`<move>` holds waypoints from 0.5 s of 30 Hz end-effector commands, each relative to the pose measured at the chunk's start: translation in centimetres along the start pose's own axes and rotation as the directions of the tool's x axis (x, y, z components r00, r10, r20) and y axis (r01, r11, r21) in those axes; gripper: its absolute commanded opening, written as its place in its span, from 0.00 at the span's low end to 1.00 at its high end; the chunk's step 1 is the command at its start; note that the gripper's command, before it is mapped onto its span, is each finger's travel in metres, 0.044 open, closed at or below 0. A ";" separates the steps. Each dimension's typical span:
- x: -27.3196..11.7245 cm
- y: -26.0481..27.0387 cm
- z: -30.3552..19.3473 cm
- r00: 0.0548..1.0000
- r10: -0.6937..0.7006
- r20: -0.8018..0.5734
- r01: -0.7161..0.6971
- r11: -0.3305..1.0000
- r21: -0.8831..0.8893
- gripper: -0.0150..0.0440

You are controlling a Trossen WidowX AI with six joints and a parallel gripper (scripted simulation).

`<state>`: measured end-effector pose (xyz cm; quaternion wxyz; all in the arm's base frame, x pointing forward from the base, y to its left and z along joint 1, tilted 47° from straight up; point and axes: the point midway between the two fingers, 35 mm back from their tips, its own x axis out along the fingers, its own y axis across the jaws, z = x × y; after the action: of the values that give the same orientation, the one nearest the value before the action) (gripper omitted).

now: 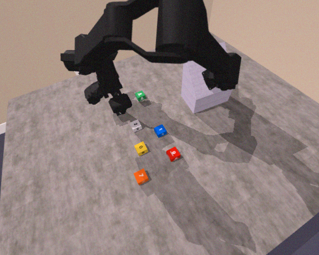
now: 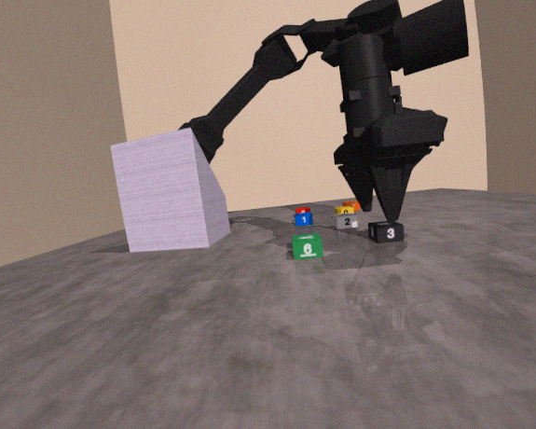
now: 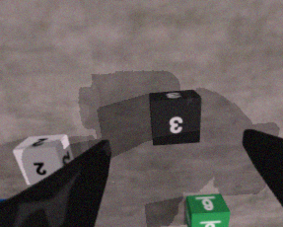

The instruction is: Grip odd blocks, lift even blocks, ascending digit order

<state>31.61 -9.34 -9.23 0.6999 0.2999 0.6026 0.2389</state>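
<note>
The gripper [image 1: 107,103] [image 2: 379,215] [image 3: 175,141] is spread nearly as wide as it goes, with nothing between its fingers, and it hangs above the table [image 1: 59,172] [image 2: 243,326] [image 3: 49,64] close over the black block [image 2: 386,232] [image 3: 176,118] showing 3. In the wrist view that block lies between the two fingertips from left to right, a little beyond them toward the far edge of the picture, one printed face turned toward the near side. So the coming move turns on this: the fingers should go down and slightly toward the block, until one stands on its left and one on its right. It looks about as wide as it is long, so no long axis seems to matter. The top view hides the black block behind the gripper, and the fingertips' height over it is, I think, hard to judge from the exterior view. The white block [image 1: 136,126] [image 2: 346,221] [image 3: 41,158] showing 2 lies near the left finger in the wrist view, and the green block [image 1: 140,95] [image 2: 308,246] [image 3: 207,209] lies at the near side; both ask for care. Being odd, 3 calls for a squeeze and release, without a lift.
</note>
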 end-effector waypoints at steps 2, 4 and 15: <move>1.2 0.1 -0.3 1.000 0.010 -0.004 -0.010 1.000 0.009 0.93; 1.5 0.1 -0.3 1.000 0.010 -0.004 -0.010 1.000 0.009 0.93; 2.2 0.2 -0.3 1.000 0.011 -0.004 -0.011 1.000 0.009 0.71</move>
<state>31.76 -7.91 -10.56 0.6980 0.3014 0.6035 0.2401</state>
